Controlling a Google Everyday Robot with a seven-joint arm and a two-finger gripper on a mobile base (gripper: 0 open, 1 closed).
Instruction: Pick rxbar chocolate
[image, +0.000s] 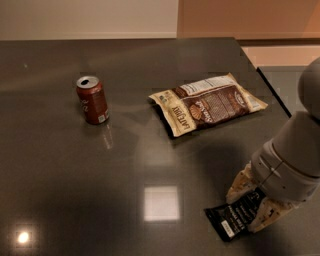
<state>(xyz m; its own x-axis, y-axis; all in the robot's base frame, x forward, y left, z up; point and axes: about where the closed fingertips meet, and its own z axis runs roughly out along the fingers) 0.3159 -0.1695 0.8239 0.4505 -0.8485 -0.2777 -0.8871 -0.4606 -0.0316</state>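
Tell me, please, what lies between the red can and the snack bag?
Only bare tabletop between red can and snack bag, in the camera view; the gripper sits over the rxbar chocolate, lower right.

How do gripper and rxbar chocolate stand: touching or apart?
Cannot tell. The camera view shows the gripper low over the right end of the rxbar chocolate, hiding it; neither contact nor gap shows plainly.

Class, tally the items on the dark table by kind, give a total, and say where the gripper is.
Drink cans: 1, the red soda can.
Snack bags: 1, the tan-and-brown snack bag.
Bars: 1, the black rxbar chocolate.
Total: 3.
The gripper is at the rxbar chocolate, lower right.
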